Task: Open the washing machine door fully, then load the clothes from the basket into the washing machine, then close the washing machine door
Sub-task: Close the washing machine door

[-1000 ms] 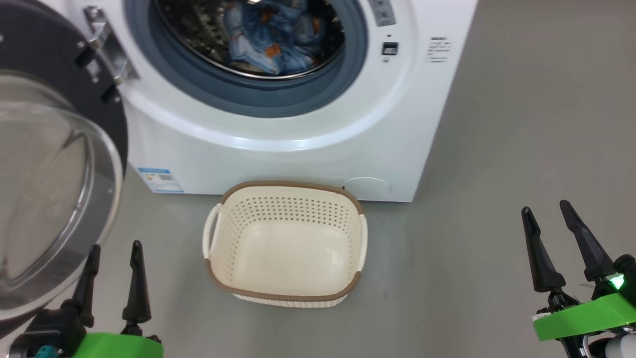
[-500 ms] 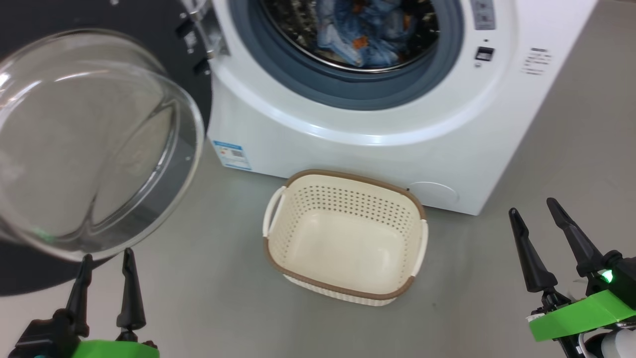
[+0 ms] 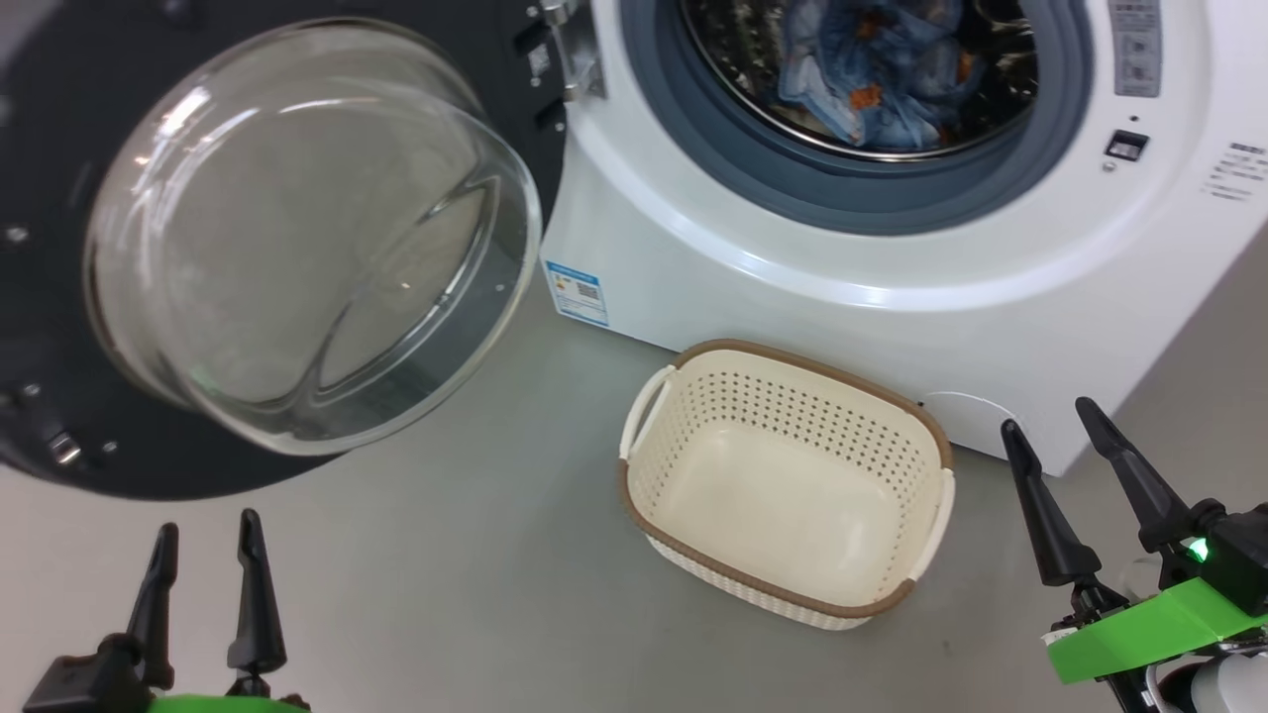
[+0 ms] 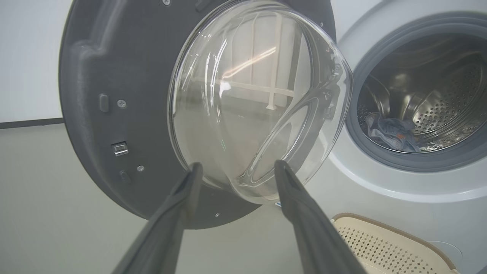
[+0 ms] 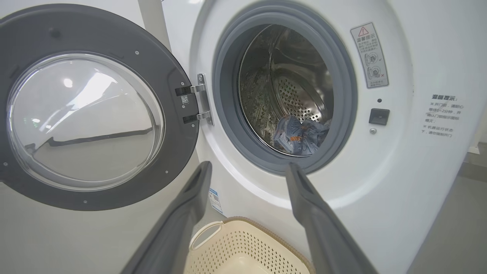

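Observation:
The washing machine (image 3: 852, 277) stands with its door (image 3: 59, 327) swung wide open to the left, its glass bowl (image 3: 307, 248) bulging toward me. Blue clothes (image 3: 882, 69) with orange prints lie inside the steel drum (image 5: 300, 95); the same clothes (image 5: 298, 135) show in the right wrist view. The cream basket (image 3: 788, 485) sits on the floor before the machine, with nothing in it. My left gripper (image 3: 203, 530) is open at the lower left, below the door's rim. My right gripper (image 3: 1050, 416) is open at the lower right, beside the basket.
Grey floor (image 3: 446, 594) spreads around the basket and under the door. A blue label (image 3: 578, 292) marks the machine's lower front. A grey gasket (image 5: 228, 114) rings the drum mouth. The door hinge (image 5: 199, 99) sits at the opening's left.
The whole head view has shifted: the camera turned left, so door, machine and basket slid rightward in the picture. Both grippers stay open at the bottom corners.

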Available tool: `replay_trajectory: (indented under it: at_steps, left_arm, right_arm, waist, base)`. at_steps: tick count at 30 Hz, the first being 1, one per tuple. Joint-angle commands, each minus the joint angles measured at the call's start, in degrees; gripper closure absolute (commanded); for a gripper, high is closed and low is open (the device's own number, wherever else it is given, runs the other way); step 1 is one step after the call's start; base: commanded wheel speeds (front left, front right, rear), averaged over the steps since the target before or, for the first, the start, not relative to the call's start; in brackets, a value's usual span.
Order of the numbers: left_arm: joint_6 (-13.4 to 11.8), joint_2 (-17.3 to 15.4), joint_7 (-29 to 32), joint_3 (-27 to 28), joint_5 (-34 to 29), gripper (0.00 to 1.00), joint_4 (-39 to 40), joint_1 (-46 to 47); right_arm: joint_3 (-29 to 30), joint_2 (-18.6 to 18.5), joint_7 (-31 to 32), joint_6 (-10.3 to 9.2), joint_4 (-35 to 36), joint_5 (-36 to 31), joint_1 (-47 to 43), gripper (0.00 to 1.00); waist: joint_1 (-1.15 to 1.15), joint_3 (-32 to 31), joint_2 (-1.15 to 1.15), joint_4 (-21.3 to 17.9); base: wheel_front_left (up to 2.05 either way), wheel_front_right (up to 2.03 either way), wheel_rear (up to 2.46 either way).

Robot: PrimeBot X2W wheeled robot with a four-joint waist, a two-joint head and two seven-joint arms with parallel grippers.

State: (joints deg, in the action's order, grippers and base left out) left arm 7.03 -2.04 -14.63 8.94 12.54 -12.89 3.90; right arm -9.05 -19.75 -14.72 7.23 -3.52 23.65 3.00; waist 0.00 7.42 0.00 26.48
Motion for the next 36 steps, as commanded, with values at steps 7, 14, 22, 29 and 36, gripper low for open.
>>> replay_trajectory:
  at_steps: [7,14,22,29,36]
  left_arm:
    - [-0.78,-0.85,-0.37,1.92,0.75,0.0,2.71,-0.89]
    - [-1.57,-0.85,-0.37,3.19,1.3,0.0,4.36,-2.33]
    - [-2.2,-0.84,-0.37,3.82,1.76,0.0,5.9,-3.66]
    - [-2.08,-0.84,-0.37,4.13,2.3,0.36,6.49,-3.32]
    - [-0.35,-1.55,-0.37,7.66,3.97,1.0,8.71,0.11]
  right_arm:
    - [-1.51,-1.32,-0.28,0.25,0.89,0.04,1.02,0.0]
    - [-3.18,-1.38,-0.28,0.25,0.38,0.26,2.19,0.0]
    - [-4.58,-1.52,-0.28,0.25,-0.29,0.77,3.03,0.0]
    - [-4.78,-1.43,-0.28,0.25,-0.38,0.96,2.98,0.0]
    - [-4.11,-0.91,-0.28,0.25,-0.15,0.85,1.96,0.0]
  waist:
    - [0.0,-0.74,0.0,3.77]
    - [0.0,-0.7,0.0,4.1]
    - [0.0,-0.84,0.0,4.23]
    - [0.0,-1.19,0.0,4.08]
    - [0.0,-1.4,0.0,3.96]
  base:
    - [0.0,0.0,0.0]
    - [0.0,0.0,0.0]
    - [0.0,0.0,0.0]
    - [0.0,0.0,0.0]
    - [0.0,0.0,0.0]
